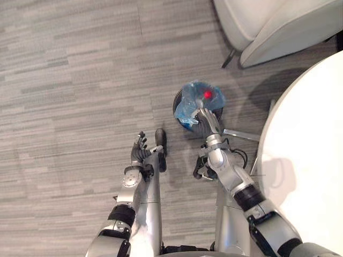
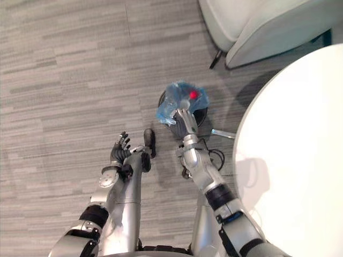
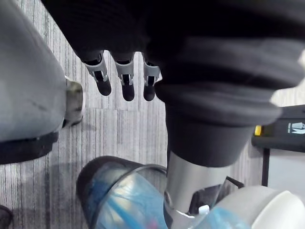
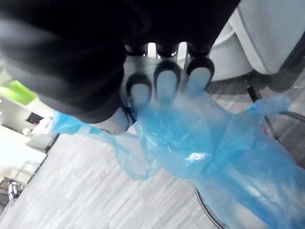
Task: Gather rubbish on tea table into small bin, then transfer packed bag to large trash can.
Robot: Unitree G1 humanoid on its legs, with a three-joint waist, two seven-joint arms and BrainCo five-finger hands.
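A small dark round bin stands on the floor, lined with a blue plastic bag. Something red lies inside the bag. My right hand pulls the bag at the bin's near rim. In the right wrist view its fingers are curled into the blue bag film, which is bunched and pulled up from the bin rim. My left hand hangs over the floor to the left of the bin, apart from it. Its fingers are relaxed and hold nothing.
A white round table fills the right side, close beside my right arm; a metal part of its base lies near the bin. A pale armchair stands beyond the bin. Grey striped carpet spreads to the left.
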